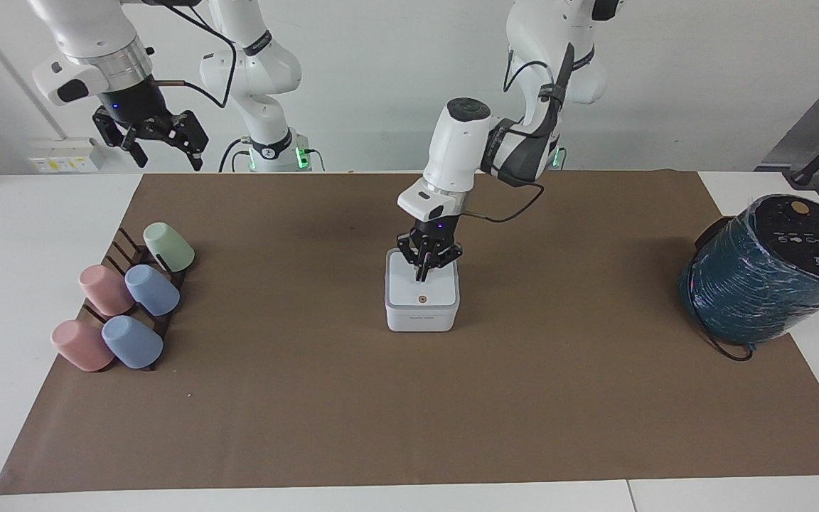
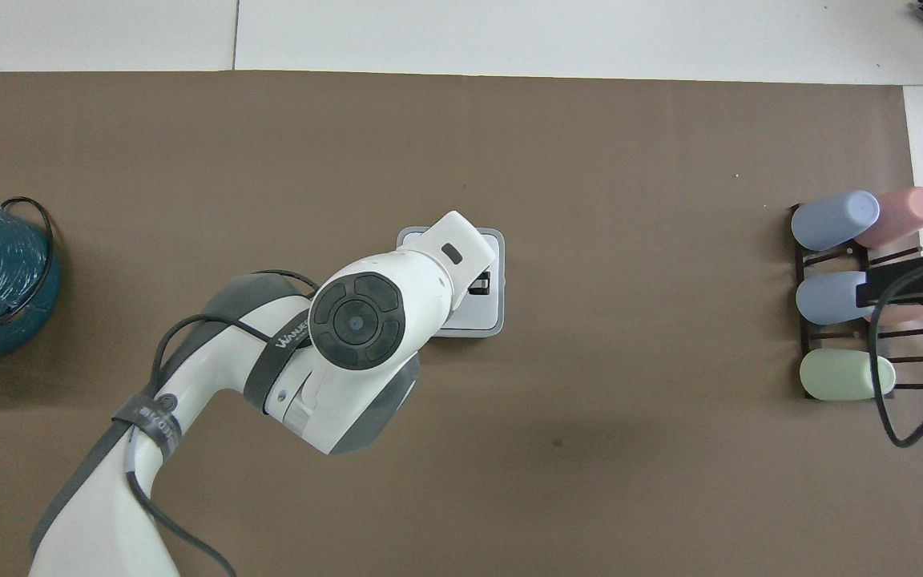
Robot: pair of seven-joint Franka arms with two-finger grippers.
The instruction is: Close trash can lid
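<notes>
Trash can, small white square plastic box with rounded corners, sits mid-worktop on the flat matte brown paper sheet. Lid lies flat down on top of it, smooth white square, tiny orange dot on its outer face toward the edge farther from the robots. Left claw hangs over the part of the lid nearer the robots, black fingers pinched together with nothing between them, tips just above or barely at the lid surface, can't tell contact. In the overhead view the white glossy wrist housing covers most of the can, only its grey rounded rim and part of the white lid show. Right claw waits raised over the worktop edge at the right arm's end, fingers spread apart, holding nothing. Below it, a dark slatted rack with five matte pastel cups lying tipped on it: pink, blue, green. At the left arm's end, a large teal cylinder wrapped in shiny film, black round top, tilted, black cord at its base. Bare worktop around the paper is white.
</notes>
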